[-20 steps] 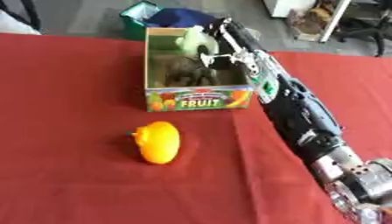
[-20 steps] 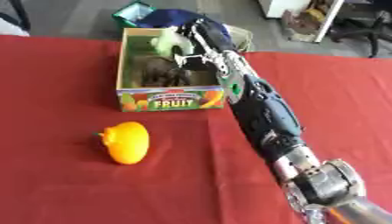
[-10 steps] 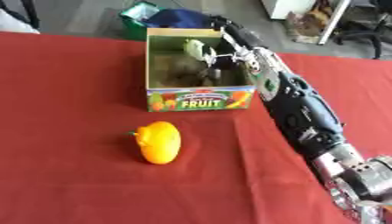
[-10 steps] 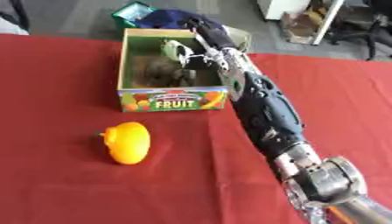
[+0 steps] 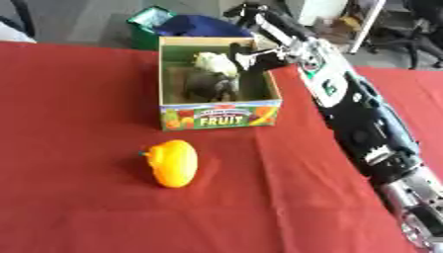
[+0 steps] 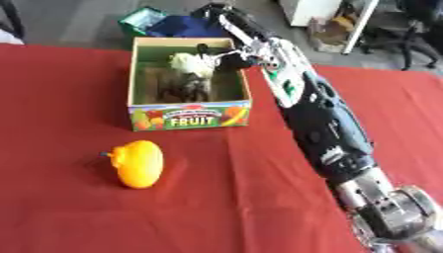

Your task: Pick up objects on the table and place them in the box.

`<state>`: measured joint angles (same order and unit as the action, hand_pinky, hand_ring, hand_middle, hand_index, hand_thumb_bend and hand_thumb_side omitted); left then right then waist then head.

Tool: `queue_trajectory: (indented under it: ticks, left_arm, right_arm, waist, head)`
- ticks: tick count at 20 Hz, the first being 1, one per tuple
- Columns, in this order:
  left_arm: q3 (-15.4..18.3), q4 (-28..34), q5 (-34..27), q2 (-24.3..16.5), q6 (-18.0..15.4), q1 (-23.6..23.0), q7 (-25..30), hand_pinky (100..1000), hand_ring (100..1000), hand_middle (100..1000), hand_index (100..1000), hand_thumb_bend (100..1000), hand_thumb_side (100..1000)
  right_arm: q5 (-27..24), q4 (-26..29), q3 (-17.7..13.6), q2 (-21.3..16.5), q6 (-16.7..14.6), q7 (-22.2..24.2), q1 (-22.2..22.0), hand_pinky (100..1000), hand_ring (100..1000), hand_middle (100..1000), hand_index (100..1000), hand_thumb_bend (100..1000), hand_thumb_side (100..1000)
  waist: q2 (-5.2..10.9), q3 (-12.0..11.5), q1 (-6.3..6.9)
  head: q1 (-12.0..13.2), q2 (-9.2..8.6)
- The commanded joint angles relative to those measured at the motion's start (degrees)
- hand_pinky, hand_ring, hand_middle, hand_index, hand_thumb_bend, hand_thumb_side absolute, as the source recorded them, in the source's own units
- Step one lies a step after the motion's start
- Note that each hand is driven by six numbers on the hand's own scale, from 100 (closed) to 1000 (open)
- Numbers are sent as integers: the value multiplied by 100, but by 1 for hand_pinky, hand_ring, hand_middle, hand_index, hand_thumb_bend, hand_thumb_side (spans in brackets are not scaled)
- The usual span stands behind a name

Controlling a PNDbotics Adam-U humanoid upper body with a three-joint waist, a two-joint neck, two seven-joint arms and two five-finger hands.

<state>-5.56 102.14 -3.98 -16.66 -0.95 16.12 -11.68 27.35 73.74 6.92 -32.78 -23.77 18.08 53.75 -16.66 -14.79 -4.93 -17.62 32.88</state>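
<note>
Pale object [image 5: 214, 63] in the box [image 5: 220, 116], just left of the open, empty-fingered robot hand [image 5: 256, 53].

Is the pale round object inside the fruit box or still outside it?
Inside: the pale object sits between the box walls, by the right hand.

right hand [image 5: 246, 55] fingers blurred above and behind box [image 5: 221, 114], dark items [image 6: 186, 88] in it unidentifiable, forearm cut off bottom edge
</note>
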Motion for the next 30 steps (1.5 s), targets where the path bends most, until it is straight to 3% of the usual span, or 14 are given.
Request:
queue_trajectory:
  ticks: [1, 5, 10, 21, 25, 30]
  left_arm:
    - [55, 63, 23, -89, -11, 23, -24, 631, 613, 523, 634, 214, 573]
    - [57, 55, 24, -80, -13, 8, -26, 631, 613, 522, 633, 214, 573]
    - [52, 57, 16, -63, -10, 6, -23, 632, 613, 521, 633, 214, 574]
    - [44, 54, 9, -51, -7, -13, -12, 632, 613, 520, 632, 215, 574]
    - [41, 54, 5, -45, -7, -15, -10, 632, 613, 519, 632, 215, 574]
    - [40, 55, 5, -43, -8, -16, -2, 632, 613, 519, 632, 216, 574]
  right_arm:
    - [-649, 806, 224, -340, -23, 446, -93, 773, 804, 874, 925, 100, 154]
    - [-888, 1343, 531, -324, -81, 941, -316, 783, 819, 888, 932, 100, 180]
    - [-507, 1478, 833, -5, -299, 1243, -334, 794, 835, 901, 937, 100, 227]
    - [811, 774, 1265, 711, -933, 1282, -348, 803, 850, 913, 941, 107, 310]
    - [1191, 417, 1322, 912, -1094, 1218, -413, 803, 852, 913, 939, 107, 319]
    - [1674, 33, 1359, 1070, -1282, 1108, -491, 805, 857, 911, 938, 101, 393]
  waist:
    - [142, 32, 48]
    - [148, 62, 73]
    - [144, 63, 104]
    - [134, 53, 133]
    - [131, 57, 144]
    - [132, 60, 151]
  head:
    - [25, 53]
    - [35, 81]
    - [18, 103]
    - [-15, 134]
    - [-15, 145]
    - [-29, 152]
